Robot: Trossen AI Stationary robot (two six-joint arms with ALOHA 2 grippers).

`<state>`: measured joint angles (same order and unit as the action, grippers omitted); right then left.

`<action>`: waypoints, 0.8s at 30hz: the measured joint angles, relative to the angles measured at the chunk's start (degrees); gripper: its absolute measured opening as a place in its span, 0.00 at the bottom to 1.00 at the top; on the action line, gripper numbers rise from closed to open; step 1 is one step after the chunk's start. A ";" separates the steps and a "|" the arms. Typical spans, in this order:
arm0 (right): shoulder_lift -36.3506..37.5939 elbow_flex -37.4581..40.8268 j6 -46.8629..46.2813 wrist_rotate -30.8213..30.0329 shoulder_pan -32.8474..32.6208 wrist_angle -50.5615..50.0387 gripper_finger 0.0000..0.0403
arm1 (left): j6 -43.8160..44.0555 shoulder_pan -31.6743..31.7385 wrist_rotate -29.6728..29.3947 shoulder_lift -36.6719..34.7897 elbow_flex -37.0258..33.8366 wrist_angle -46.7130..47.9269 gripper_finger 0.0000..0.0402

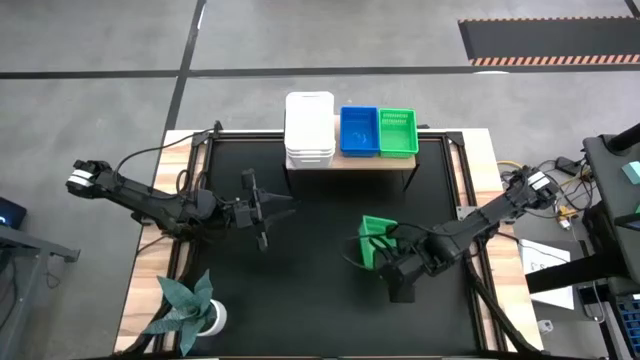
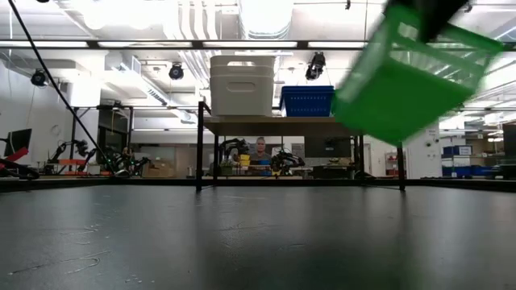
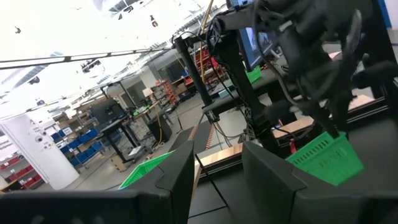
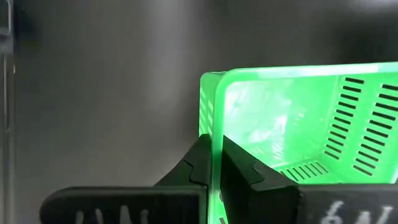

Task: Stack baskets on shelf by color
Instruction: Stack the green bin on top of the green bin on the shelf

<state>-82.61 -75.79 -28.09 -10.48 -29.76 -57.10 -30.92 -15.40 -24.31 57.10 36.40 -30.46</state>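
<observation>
The light-wood shelf (image 1: pixel 350 160) stands at the table's far edge and bears a stack of white baskets (image 1: pixel 309 130), a blue basket (image 1: pixel 359 131) and a green basket (image 1: pixel 397 131) side by side. My right gripper (image 1: pixel 390 252) is shut on another green basket (image 1: pixel 375 238) over the table's right half. The low view shows this basket (image 2: pixel 411 72) tilted and well above the table. My left gripper (image 1: pixel 275 208) is open and empty left of the table's middle, pointing toward the right arm. My right gripper pinches one side wall of the green basket at its top rim (image 4: pixel 212 134), near a corner, with one finger inside the basket and one outside. The basket is lifted clear of the table and hangs tilted, its open side turned partly toward the gripper.
A potted green plant (image 1: pixel 190 305) stands at the near left corner. Wooden strips edge the black table top (image 1: pixel 320 300) on both sides. The shelf's thin black legs (image 2: pixel 199 149) stand on the table's far part.
</observation>
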 joint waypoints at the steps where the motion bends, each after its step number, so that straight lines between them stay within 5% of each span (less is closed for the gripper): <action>1: 0.00 -1.25 1.49 -1.08 0.47 -0.06 0.03 | -0.02 0.00 0.02 0.00 0.00 0.00 0.30; 11: 0.00 -13.43 18.89 -8.98 4.23 -1.30 0.03 | -1.22 0.00 0.00 0.00 0.00 0.07 0.30; 24: 0.00 -27.61 29.20 -24.54 12.26 -19.37 0.03 | -1.55 0.00 0.00 0.00 0.00 0.11 0.30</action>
<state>-82.61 -103.40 1.11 -35.02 -17.49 -76.47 -32.47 -15.40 -24.32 57.10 36.40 -30.35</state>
